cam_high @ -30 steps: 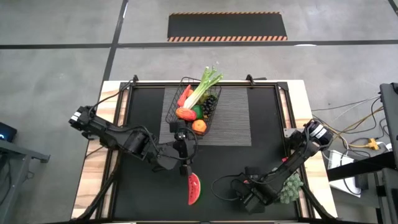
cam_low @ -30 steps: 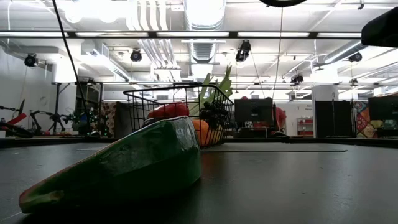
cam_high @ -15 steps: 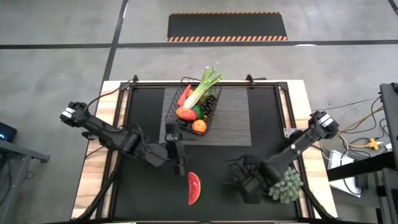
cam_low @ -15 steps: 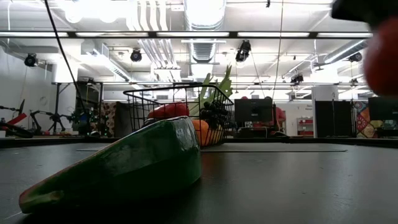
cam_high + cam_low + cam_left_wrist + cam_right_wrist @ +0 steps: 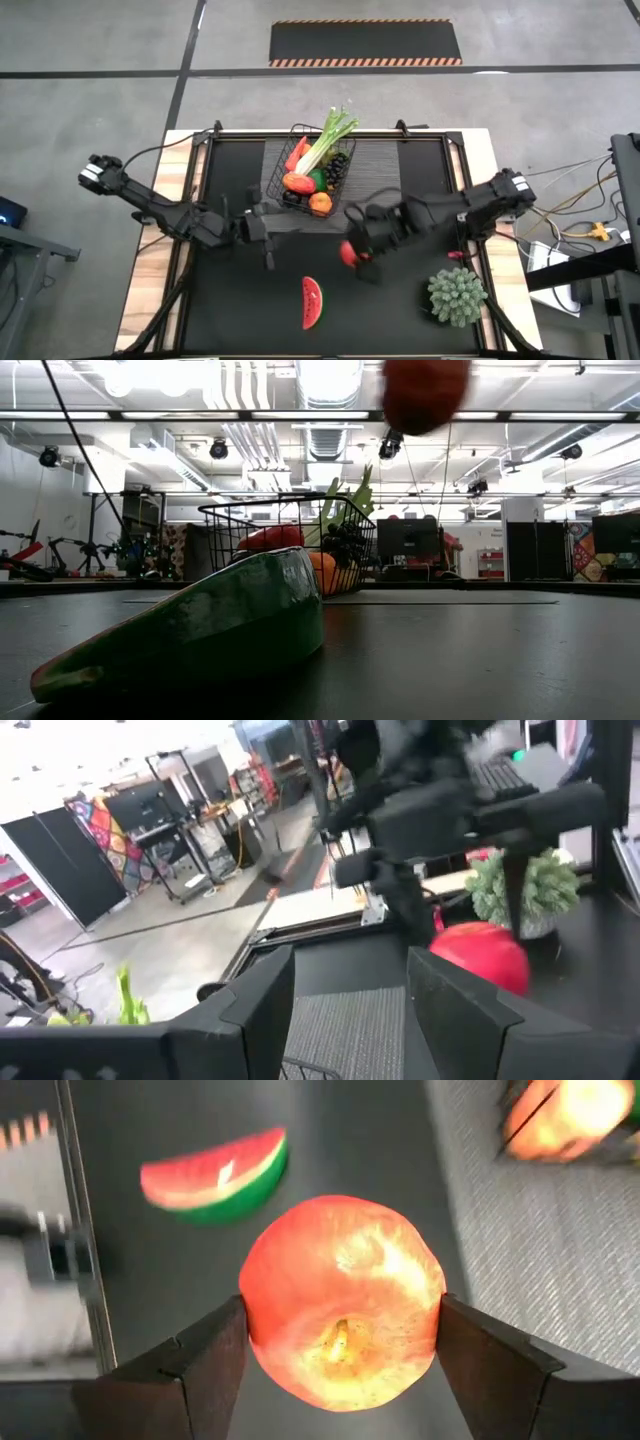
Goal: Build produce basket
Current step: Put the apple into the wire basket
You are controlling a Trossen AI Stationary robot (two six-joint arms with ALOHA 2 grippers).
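The black wire basket (image 5: 316,178) stands on the grey ribbed mat (image 5: 375,190) and holds a leek, grapes, oranges and red pieces; it also shows in the low view as basket (image 5: 290,545). A watermelon slice (image 5: 312,302) lies on the black table top, near the camera in the low view (image 5: 200,625). My right gripper (image 5: 340,1330) is shut on a red apple (image 5: 350,252) between the basket and the slice. My left gripper (image 5: 285,225) is open, just left of the basket's near corner, and touches nothing. My right gripper pinches the red apple (image 5: 340,1315) between its two fingers (image 5: 195,1360), one on each opposite side of its round body. The fingers come from the table's right, slanting down. The apple is lifted clear of the table, high in the low view (image 5: 425,390).
A green spiky plant (image 5: 457,295) stands near the table's right near corner. The black table top between the mat and the slice is bare. Wooden borders (image 5: 155,260) run along both sides. The room beyond holds screens and racks.
My right gripper has carried the red apple from the table's right near corner up and toward the middle, closer to the basket. My left gripper has drawn back from the watermelon slice toward the far left. The slice has stayed where it was.
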